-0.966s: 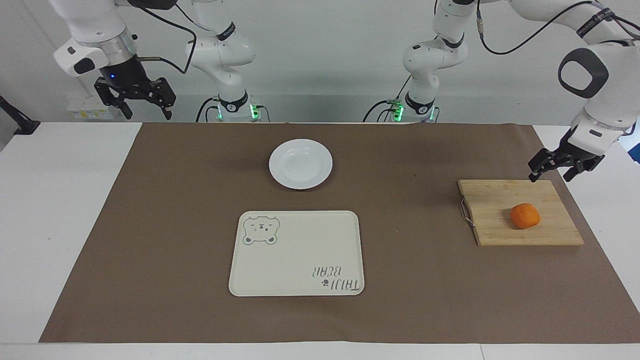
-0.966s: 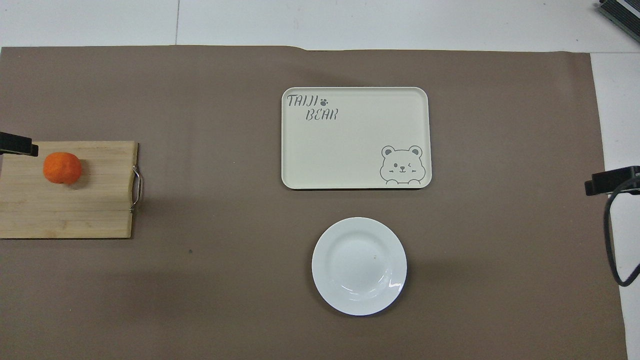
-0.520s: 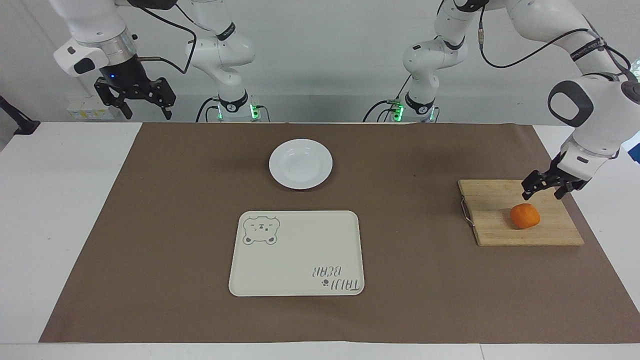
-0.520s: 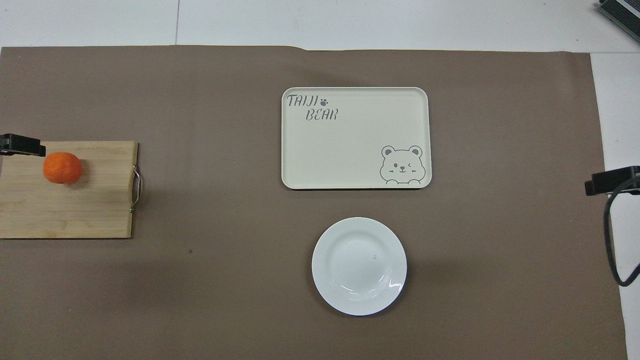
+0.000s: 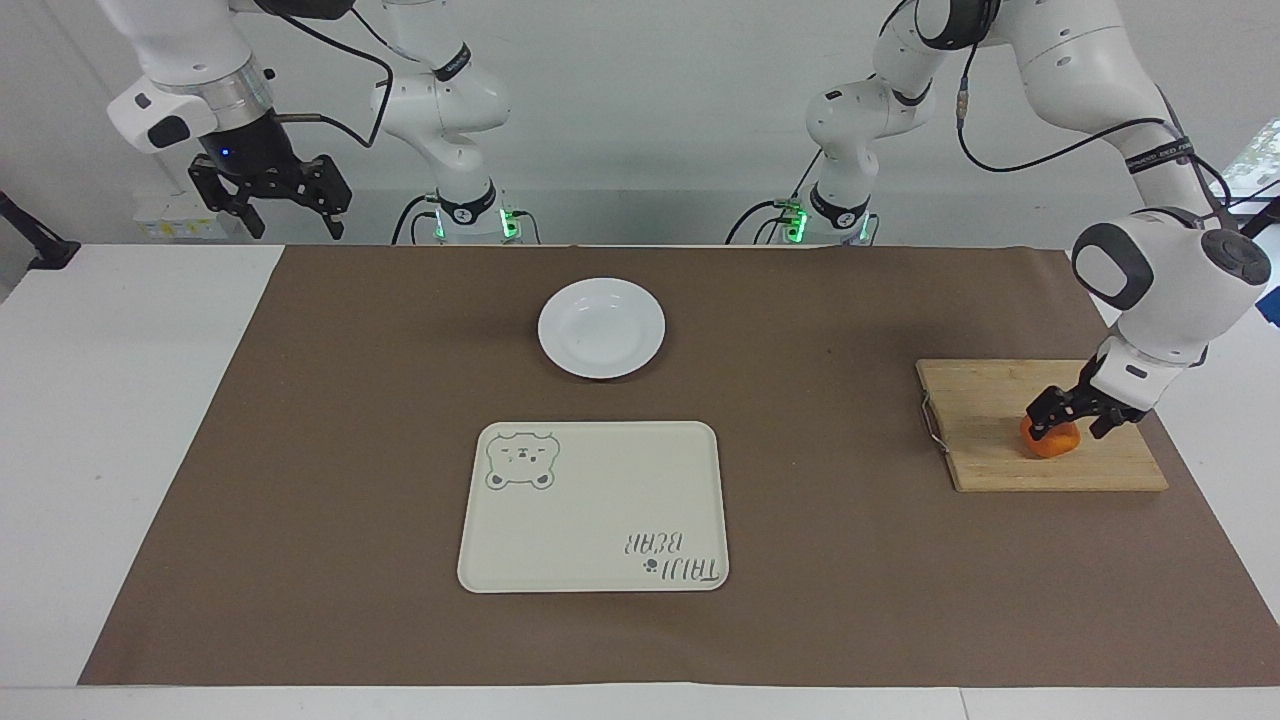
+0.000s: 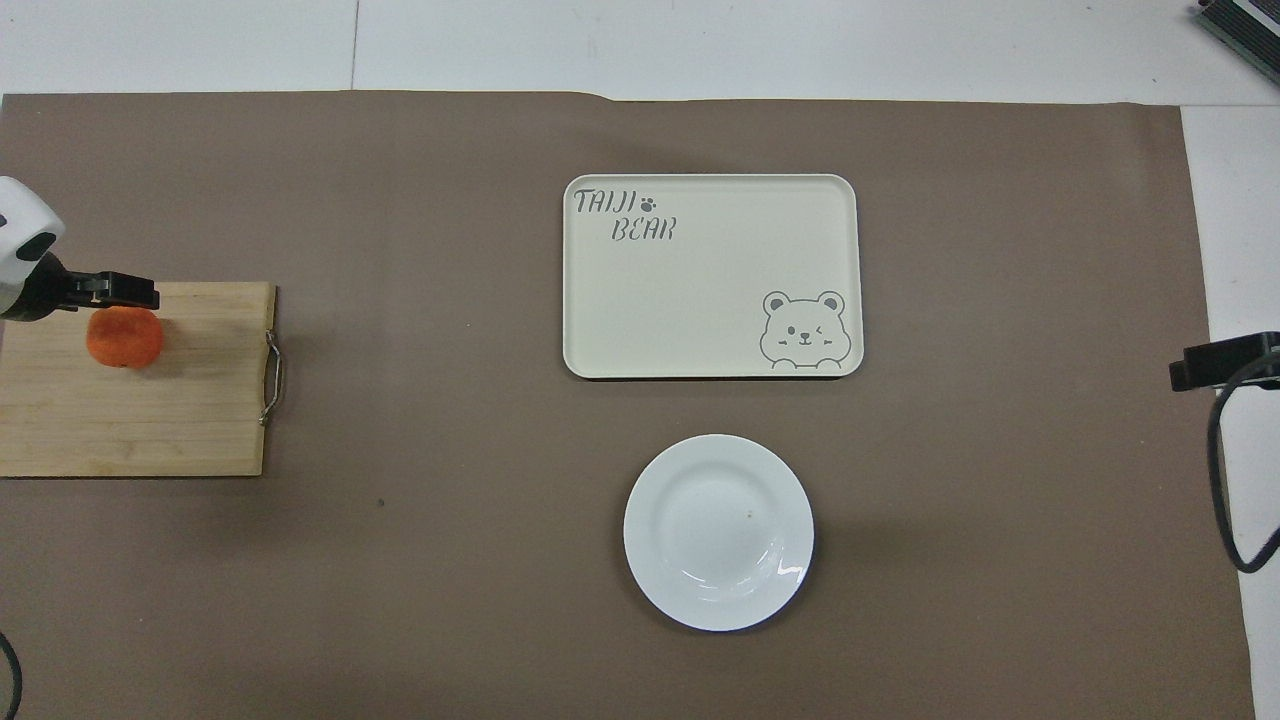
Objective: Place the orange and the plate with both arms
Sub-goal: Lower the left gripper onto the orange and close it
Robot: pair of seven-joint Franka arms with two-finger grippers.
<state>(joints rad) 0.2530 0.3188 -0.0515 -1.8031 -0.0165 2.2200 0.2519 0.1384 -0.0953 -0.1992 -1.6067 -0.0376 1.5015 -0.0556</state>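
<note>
The orange [image 5: 1050,443] lies on a wooden cutting board [image 5: 975,400] at the left arm's end of the table. My left gripper [image 5: 1066,432] is open and still above the orange, its fingers not yet around it. In the overhead view the left gripper [image 6: 105,292] overlaps the edge of the orange [image 6: 123,340]. The white plate [image 5: 601,328] sits empty on the brown mat, nearer to the robots than the tray; it also shows in the overhead view [image 6: 718,531]. My right gripper [image 5: 268,205] is open and waits, raised over the right arm's end of the table.
A cream tray with a bear drawing [image 5: 594,507] lies on the mat, farther from the robots than the plate; it also shows in the overhead view [image 6: 712,276]. The cutting board [image 6: 130,420] has a metal handle [image 6: 272,378] on the side toward the tray.
My left gripper has come down from above the board's edge toward the orange and is still coming down over it. The orange, plate and right arm have not moved.
</note>
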